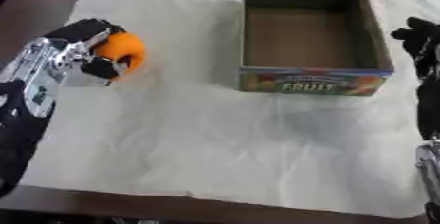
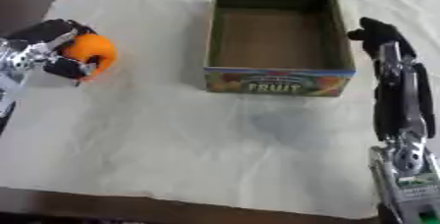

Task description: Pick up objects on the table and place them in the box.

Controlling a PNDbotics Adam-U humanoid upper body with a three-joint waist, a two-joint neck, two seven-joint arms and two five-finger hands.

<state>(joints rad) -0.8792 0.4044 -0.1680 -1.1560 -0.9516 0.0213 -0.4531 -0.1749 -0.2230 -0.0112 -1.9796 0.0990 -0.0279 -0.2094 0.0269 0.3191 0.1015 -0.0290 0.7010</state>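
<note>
Left hand (image 1: 95,53) clenched around an orange (image 1: 122,51), near the left edge of the tabletop (image 1: 215,144) — not yet lifted, probably for carrying to the box. Fruit box (image 1: 311,81) open and empty toward the far edge, well apart from the orange. Right hand (image 2: 388,46) released, fingers straight, just beside the box — nothing between orange and box except wrinkled white cloth (image 1: 189,120).
</note>
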